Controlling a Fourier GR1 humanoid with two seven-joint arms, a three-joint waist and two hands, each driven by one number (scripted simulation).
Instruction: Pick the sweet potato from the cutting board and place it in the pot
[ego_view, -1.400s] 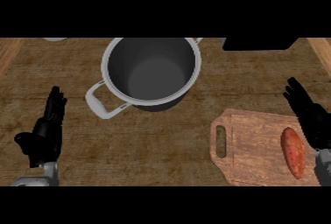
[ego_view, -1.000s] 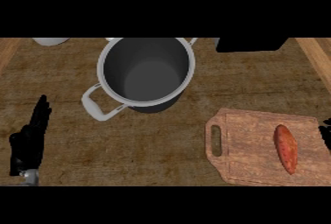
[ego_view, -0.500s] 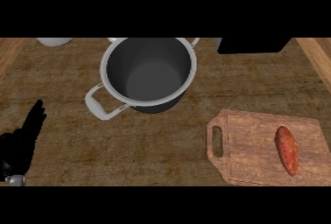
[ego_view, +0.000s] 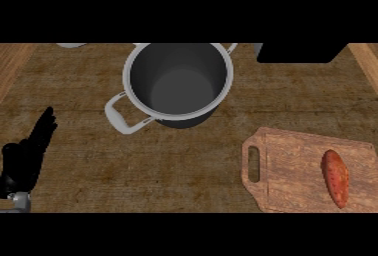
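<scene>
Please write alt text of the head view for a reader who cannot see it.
A sweet potato lies untouched on a wooden cutting board at lower right; a grey pot stands apart at upper centre. The left hand rests open at the left edge.

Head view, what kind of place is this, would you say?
Most likely a kitchen counter set up for cooking: a grey pot with side handles stands on a wooden countertop, and a sweet potato lies on a wooden cutting board.
</scene>
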